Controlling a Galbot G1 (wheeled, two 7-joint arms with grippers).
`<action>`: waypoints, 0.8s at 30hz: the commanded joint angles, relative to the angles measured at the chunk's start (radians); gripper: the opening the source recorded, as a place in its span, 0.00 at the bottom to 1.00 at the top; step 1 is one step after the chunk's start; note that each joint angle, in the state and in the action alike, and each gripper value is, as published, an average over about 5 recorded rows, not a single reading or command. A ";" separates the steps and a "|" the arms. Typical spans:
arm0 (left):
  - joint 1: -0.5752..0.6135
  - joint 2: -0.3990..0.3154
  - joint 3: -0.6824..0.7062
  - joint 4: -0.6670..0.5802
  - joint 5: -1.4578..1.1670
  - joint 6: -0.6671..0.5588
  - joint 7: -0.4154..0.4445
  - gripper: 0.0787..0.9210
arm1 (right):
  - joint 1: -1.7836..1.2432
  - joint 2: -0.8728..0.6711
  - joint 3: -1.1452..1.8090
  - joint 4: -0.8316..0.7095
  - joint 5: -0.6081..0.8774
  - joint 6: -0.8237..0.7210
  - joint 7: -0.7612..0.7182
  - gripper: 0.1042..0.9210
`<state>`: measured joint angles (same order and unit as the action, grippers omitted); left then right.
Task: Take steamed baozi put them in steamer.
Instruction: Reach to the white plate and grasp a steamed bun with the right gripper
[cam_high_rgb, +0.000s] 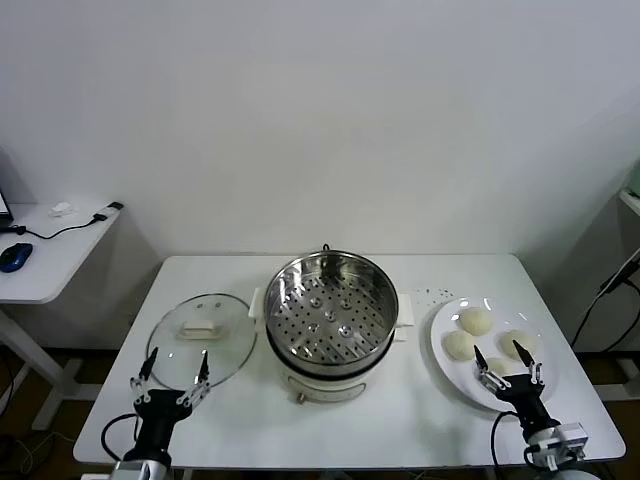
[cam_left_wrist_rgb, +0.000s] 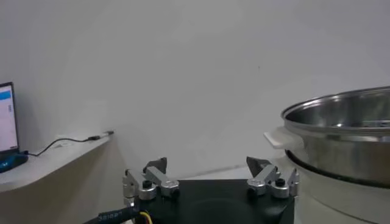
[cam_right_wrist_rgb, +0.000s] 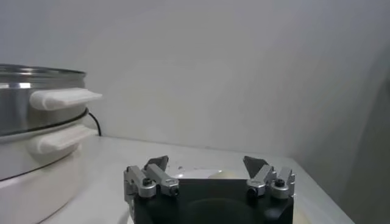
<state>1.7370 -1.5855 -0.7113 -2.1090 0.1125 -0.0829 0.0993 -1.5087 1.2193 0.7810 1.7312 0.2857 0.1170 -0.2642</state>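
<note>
The steamer (cam_high_rgb: 330, 305), a shiny perforated steel basket on a white pot base, stands at the table's middle and holds nothing. Several cream-white baozi lie on a white plate (cam_high_rgb: 497, 303) at the right: one at the back (cam_high_rgb: 475, 321), one on the left (cam_high_rgb: 459, 345), one on the right (cam_high_rgb: 518, 343), and one partly hidden behind my right gripper (cam_high_rgb: 496, 366). My right gripper (cam_high_rgb: 507, 356) is open, low at the plate's near edge. In the right wrist view (cam_right_wrist_rgb: 206, 163) a baozi (cam_right_wrist_rgb: 220, 175) shows just beyond it. My left gripper (cam_high_rgb: 172, 372) is open and empty at the front left.
A round glass lid (cam_high_rgb: 200, 335) with a white handle lies left of the steamer, just beyond the left gripper. The steamer's side shows in the left wrist view (cam_left_wrist_rgb: 347, 134) and the right wrist view (cam_right_wrist_rgb: 36, 103). A side table (cam_high_rgb: 50, 270) with a blue mouse stands far left.
</note>
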 joint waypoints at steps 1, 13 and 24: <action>0.006 0.001 0.001 -0.002 0.009 -0.002 -0.009 0.88 | 0.040 -0.095 0.016 0.007 -0.091 -0.088 -0.100 0.88; 0.045 0.011 0.018 -0.013 0.001 -0.023 -0.025 0.88 | 0.316 -0.649 -0.168 -0.168 -0.297 -0.310 -0.559 0.88; 0.056 0.018 0.015 -0.017 -0.013 -0.024 -0.036 0.88 | 1.131 -0.851 -1.003 -0.468 -0.503 -0.153 -0.835 0.88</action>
<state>1.7842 -1.5695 -0.6957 -2.1243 0.1025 -0.1049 0.0680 -0.9001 0.5799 0.3049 1.4483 -0.0712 -0.0624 -0.8699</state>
